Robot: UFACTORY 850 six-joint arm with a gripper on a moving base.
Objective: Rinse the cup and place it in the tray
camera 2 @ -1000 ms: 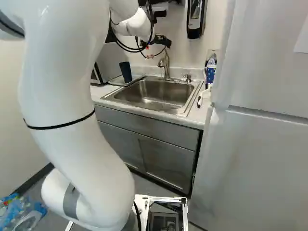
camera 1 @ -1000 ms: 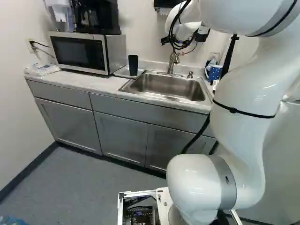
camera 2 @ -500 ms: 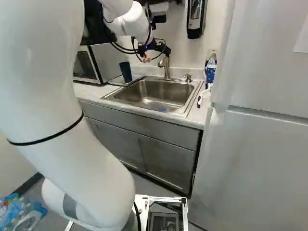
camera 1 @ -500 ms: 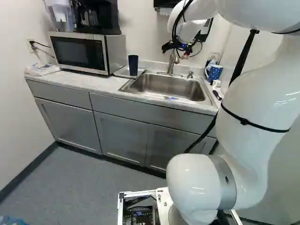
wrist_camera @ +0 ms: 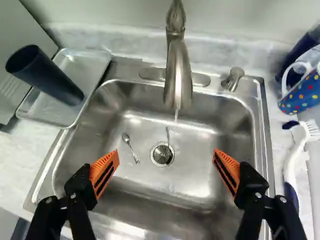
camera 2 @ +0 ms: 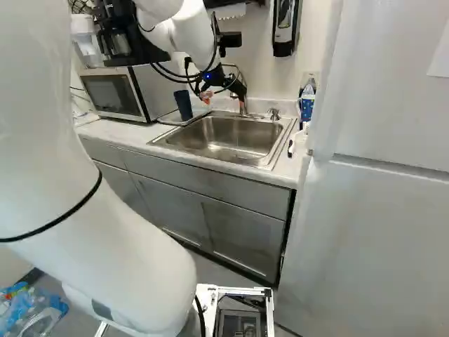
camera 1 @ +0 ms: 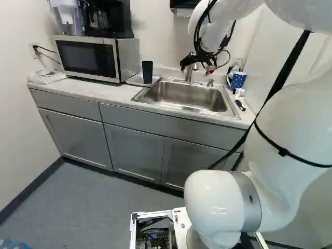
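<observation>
While looking along the hand (camera 2: 224, 102) in the wrist view, see the cup (wrist_camera: 47, 75) standing in the tray (wrist_camera: 92, 70), outside the spread of the fingers and well apart from both. In the left base view, find the cup above and left of the middle of the frame, left of the hand; in the right base view, again left of the hand, in the upper part of the frame. As for grip, see nothing but space between the two orange pads, spread wide above the sink (wrist_camera: 235, 120).

Note a tall, plain, very dark blue cup, wider at the mouth than at the foot, mouth up. Note also a shallow metal tray under it, on the pale bench (wrist_camera: 25, 145) just beside the sink.

Further out, see water (wrist_camera: 176, 116) running thinly from the faucet (wrist_camera: 177, 75), and a small spoon (wrist_camera: 126, 138) lying in the sink near the drain (wrist_camera: 162, 154). Across the sink from the tray, see a blue spotted mug (wrist_camera: 302, 95) and a white-and-blue brush (wrist_camera: 294, 155). At upper left of the left base view, find the microwave (camera 1: 85, 57), with a black coffee maker (camera 1: 106, 19) on top; at the right of the right base view, a pale fridge (camera 2: 379, 210).
</observation>
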